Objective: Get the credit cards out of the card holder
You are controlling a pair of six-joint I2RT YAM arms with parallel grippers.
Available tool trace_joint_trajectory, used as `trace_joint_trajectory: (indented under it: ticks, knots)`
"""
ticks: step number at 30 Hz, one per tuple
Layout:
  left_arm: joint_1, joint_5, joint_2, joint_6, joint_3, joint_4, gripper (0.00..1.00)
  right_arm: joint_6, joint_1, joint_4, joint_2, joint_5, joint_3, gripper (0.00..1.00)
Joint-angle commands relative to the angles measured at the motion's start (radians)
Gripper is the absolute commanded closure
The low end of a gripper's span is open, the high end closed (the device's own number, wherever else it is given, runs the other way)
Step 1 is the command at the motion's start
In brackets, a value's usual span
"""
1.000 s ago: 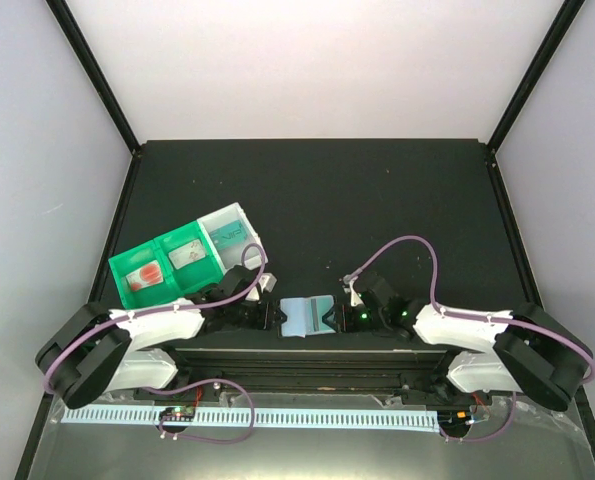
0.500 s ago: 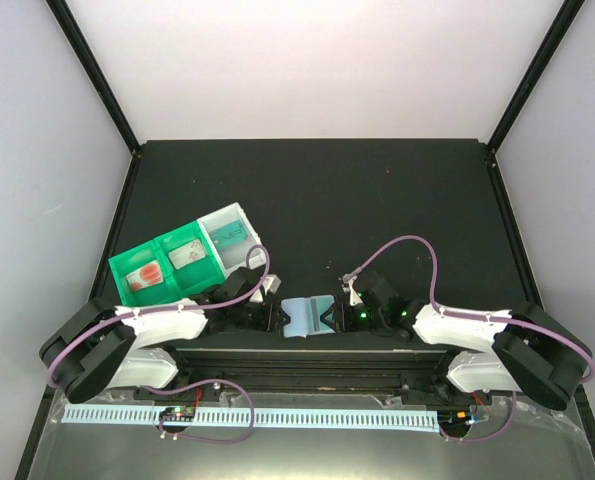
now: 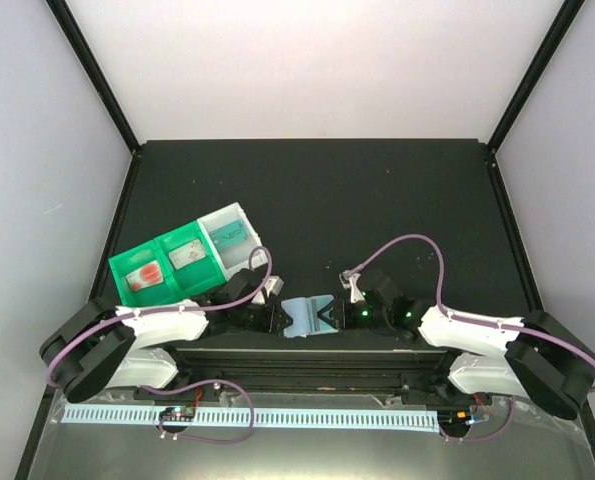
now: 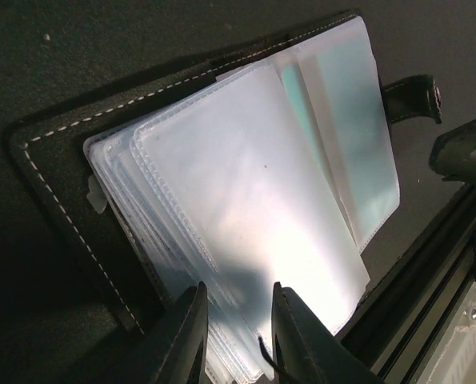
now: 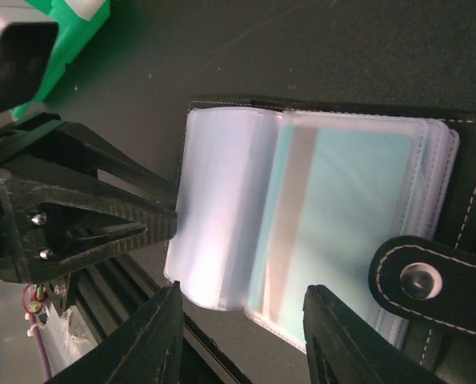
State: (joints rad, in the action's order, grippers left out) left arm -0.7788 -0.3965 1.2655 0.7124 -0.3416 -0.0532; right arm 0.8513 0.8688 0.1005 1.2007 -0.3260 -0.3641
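Observation:
The card holder (image 3: 307,316) lies open at the table's near edge, between both grippers. Up close it has a black stitched cover (image 4: 54,184) and clear pale-blue sleeves (image 4: 246,184). A teal credit card (image 5: 350,216) sits inside a sleeve and also shows in the left wrist view (image 4: 358,120). My left gripper (image 3: 274,316) (image 4: 236,320) has its jaws a narrow gap apart over the sleeves' left edge, and I see nothing pinched. My right gripper (image 3: 340,315) (image 5: 239,320) is open, its fingers either side of the sleeves' near edge, above them. The whitish card is not visible in the holder.
A green two-compartment tray (image 3: 127,262) with cards in it stands at the left. A white bin (image 3: 239,215) holding a teal card adjoins it. The holder's snap strap (image 5: 418,276) lies on the right. The left gripper's body (image 5: 86,200) sits close by the sleeves. A metal rail (image 3: 307,352) runs just before the holder.
My left gripper has edged right toward the holder. The right arm has shifted a little. The sleeve pages have lifted and the holder looks about as wide as before from above.

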Motion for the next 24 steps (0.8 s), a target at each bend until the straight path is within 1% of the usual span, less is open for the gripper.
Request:
trace_joint_trajectory:
  ticks: [1,4,7,12,19,24]
  knots:
    - [-0.011,0.01,-0.009,0.008,-0.002,-0.002,0.75,-0.003,0.001,-0.003,-0.03,0.031,0.012,0.59]
    - [-0.011,0.059,-0.048,0.003,-0.012,0.057,0.7,-0.014,0.0,-0.034,-0.022,0.068,0.011,0.59]
    - [-0.011,0.111,-0.09,0.0,-0.016,0.106,0.68,-0.013,0.0,-0.037,-0.004,0.081,0.015,0.59]
    - [-0.011,0.127,-0.097,0.002,-0.005,0.099,0.62,-0.009,0.0,-0.016,0.034,0.085,0.019,0.59]
    - [-0.01,0.094,-0.018,-0.003,-0.004,0.062,0.62,-0.012,0.001,0.004,0.076,0.073,0.017,0.59]
    - [-0.014,0.078,0.007,-0.002,-0.002,0.038,0.66,-0.007,0.001,0.022,0.077,0.066,0.023,0.58]
